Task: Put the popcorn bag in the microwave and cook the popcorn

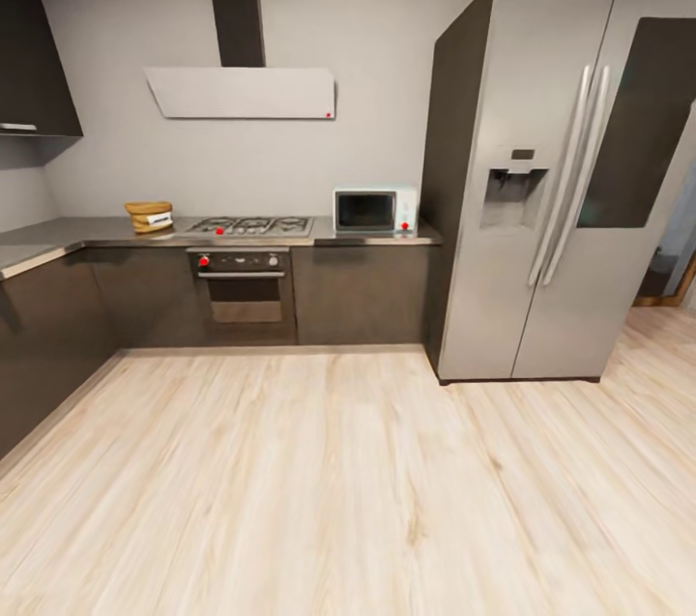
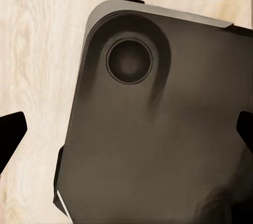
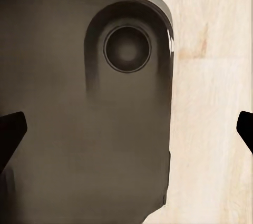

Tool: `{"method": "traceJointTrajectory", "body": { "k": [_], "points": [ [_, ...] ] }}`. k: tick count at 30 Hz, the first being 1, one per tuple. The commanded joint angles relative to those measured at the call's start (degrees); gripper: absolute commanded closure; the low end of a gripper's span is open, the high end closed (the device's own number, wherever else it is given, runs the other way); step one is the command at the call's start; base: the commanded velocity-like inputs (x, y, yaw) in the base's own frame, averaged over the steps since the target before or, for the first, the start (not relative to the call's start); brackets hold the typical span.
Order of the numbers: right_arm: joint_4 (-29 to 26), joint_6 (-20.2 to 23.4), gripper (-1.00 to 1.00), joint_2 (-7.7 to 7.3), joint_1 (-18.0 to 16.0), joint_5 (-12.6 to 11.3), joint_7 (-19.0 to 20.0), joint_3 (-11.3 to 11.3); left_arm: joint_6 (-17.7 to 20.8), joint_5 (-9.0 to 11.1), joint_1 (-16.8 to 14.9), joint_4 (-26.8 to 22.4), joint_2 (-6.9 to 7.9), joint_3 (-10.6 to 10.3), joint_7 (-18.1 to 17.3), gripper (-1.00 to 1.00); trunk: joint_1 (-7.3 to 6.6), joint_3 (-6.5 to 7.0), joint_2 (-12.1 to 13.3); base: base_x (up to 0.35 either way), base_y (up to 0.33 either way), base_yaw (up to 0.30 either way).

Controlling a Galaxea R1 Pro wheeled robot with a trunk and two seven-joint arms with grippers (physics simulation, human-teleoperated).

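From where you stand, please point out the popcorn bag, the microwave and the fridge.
popcorn bag [image 1: 149, 217]: head view, on its orange-brown front.
microwave [image 1: 365, 210]: head view, on its dark glass door.
fridge [image 1: 541, 190]: head view, on its left grey door.

Bare wooden floor [image 1: 319, 481] lies open up to the cabinets. On the countertop [image 1: 97, 231], the popcorn bag [image 1: 149, 216] stands alone, open worktop to its left and the hob [image 1: 251, 226] beside it. The microwave [image 1: 375, 210] sits hemmed against the tall fridge [image 1: 541, 171], its door shut.
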Motion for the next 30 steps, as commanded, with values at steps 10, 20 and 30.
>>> {"method": "traceJointTrajectory", "body": {
  "k": [10, 20, 30],
  "points": [
    [0.09, -0.28, -1.00, 0.00, -0.02, 0.06, -0.04, 0.03, 1.00, 0.04, 0.00, -0.02, 0.00, 0.32, 0.01, -1.00, 0.04, -0.04, -0.02, 0.326, 0.000, 0.000],
    [0.09, -0.28, -1.00, -0.05, -0.02, 0.13, -0.04, 0.03, 1.04, 0.07, 0.00, -0.02, 0.08, 0.33, 0.01, -1.00, 0.04, -0.04, -0.02, 0.326, 0.000, 0.000],
    [0.08, -0.23, -1.00, -0.04, -0.02, 0.26, -0.04, 0.03, 1.04, 0.04, 0.00, -0.02, 0.08, 0.38, 0.01, -1.00, 0.04, -0.04, -0.02, 0.326, 0.000, 0.000]
  ]
}}
